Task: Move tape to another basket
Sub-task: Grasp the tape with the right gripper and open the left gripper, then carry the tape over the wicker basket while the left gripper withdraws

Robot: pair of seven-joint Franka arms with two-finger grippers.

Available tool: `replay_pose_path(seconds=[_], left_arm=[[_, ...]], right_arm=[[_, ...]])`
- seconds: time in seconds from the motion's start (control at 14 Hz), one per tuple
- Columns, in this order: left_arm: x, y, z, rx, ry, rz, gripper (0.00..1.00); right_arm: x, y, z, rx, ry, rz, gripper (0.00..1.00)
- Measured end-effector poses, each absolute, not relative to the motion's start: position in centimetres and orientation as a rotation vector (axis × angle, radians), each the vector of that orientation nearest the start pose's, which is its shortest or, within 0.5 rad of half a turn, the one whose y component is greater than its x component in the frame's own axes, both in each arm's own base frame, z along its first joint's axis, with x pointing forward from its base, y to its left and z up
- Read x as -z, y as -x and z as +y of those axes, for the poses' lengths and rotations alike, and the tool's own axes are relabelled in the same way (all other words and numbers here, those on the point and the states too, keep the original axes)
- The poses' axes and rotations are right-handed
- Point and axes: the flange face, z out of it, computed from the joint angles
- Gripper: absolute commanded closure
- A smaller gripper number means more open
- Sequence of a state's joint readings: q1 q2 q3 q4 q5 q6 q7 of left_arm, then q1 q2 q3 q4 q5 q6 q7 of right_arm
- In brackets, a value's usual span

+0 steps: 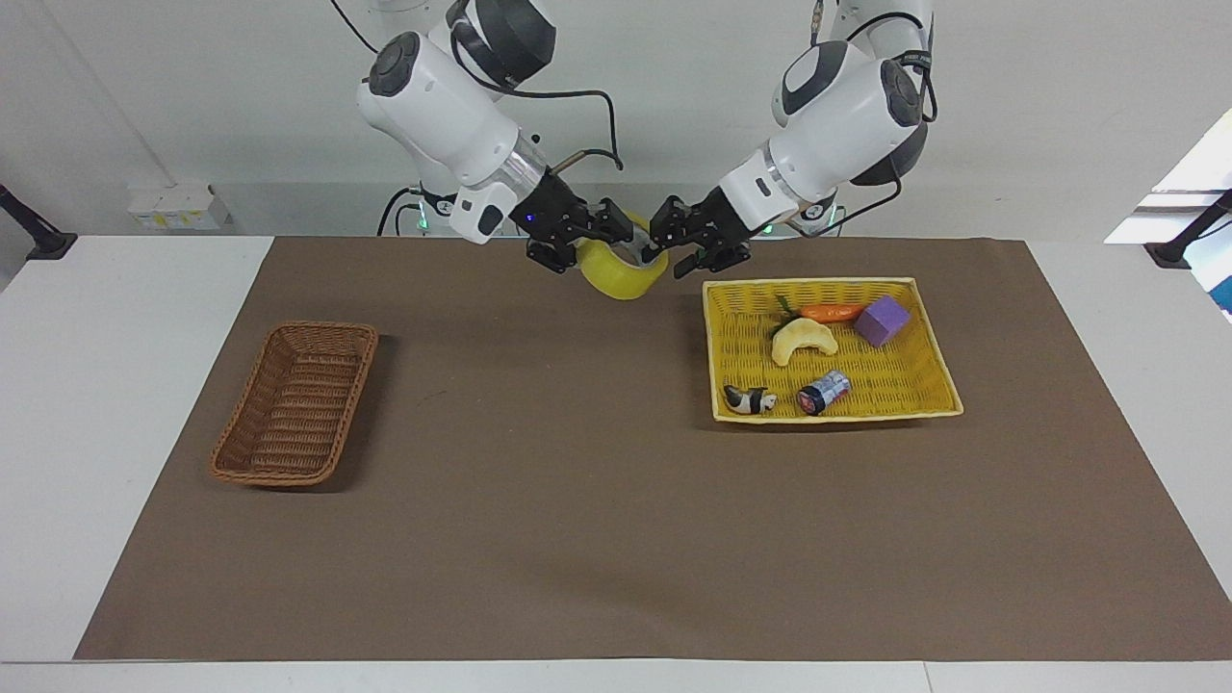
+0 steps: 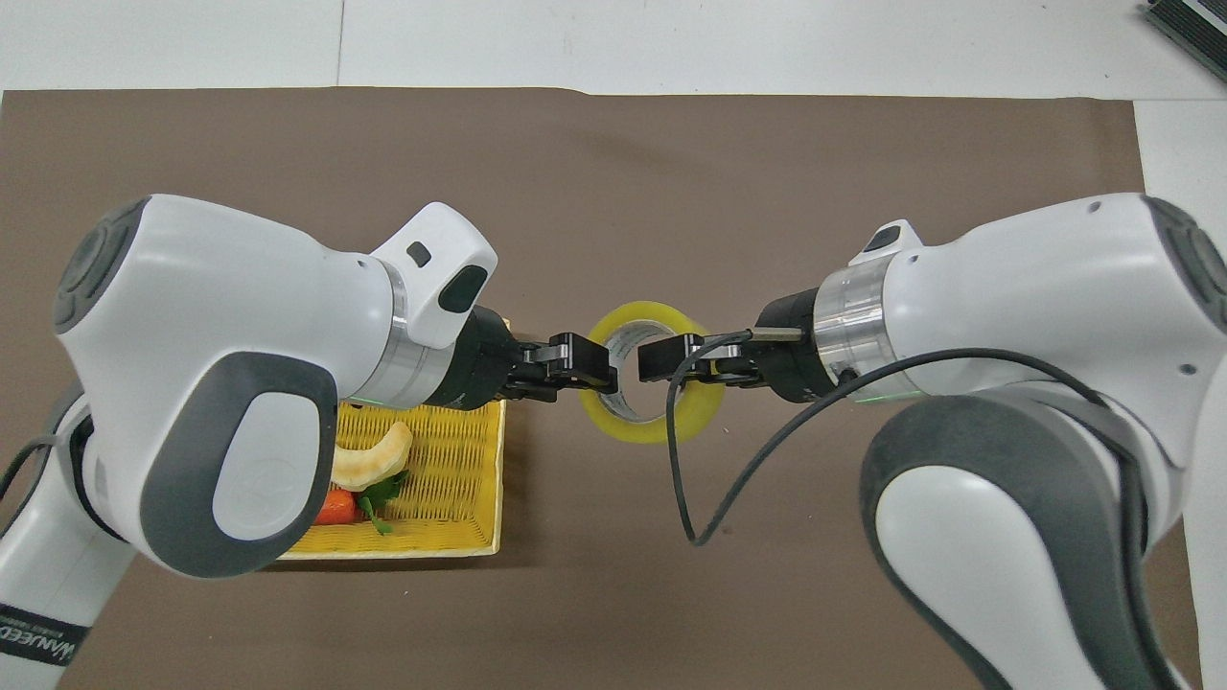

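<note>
The tape (image 1: 624,274), a yellowish roll with a grey-white core, hangs in the air between my two grippers, over the brown mat beside the yellow tray and toward the robots' end of the table. My right gripper (image 1: 592,248) is shut on one side of its rim. My left gripper (image 1: 662,252) is opening at the other side. In the overhead view the tape (image 2: 652,426) sits between the left gripper (image 2: 587,362) and the right gripper (image 2: 661,362). The brown wicker basket (image 1: 296,402) stands empty toward the right arm's end of the table. In the overhead view my right arm hides it.
The yellow woven tray (image 1: 833,281) lies toward the left arm's end and holds a croissant (image 1: 804,340), a carrot (image 1: 833,312), a purple block (image 1: 883,320), a dark can (image 1: 824,392) and a small black-and-white figurine (image 1: 751,398). A black cable (image 2: 671,460) loops from the right wrist.
</note>
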State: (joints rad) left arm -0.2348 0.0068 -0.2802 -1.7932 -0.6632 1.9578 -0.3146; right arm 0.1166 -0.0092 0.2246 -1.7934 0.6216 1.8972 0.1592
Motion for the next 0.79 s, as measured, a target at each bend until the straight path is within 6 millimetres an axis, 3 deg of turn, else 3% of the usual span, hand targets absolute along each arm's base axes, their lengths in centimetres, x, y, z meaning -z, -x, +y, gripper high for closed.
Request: replay_pose_path(seconds=[0.14,0.43,0.64,0.79], left_arm=[[-57.4,-48.5,-33.3,0.131,-2.481,0.146,0.0],[-59.9,-48.1,-33.3,0.044,-2.439,0.266,0.0],[-60.6,-47.7,-33.4,0.036,-2.432,0.286,0.0],[-60.0,-48.6,-31.5,0.023,-2.491,0.297,0.0]], right_arm=[[-57.1,-53.5,20.5,-0.044,2.53,-0.036,1.0],[-56.8,-55.1,8.4,-0.018,2.529,-0.071,1.0],[-56.9,-55.0,4.7,-0.008,2.526,-0.095,1.0],[-56.7,-54.8,1.6,-0.012,2.532,-0.081,1.0]])
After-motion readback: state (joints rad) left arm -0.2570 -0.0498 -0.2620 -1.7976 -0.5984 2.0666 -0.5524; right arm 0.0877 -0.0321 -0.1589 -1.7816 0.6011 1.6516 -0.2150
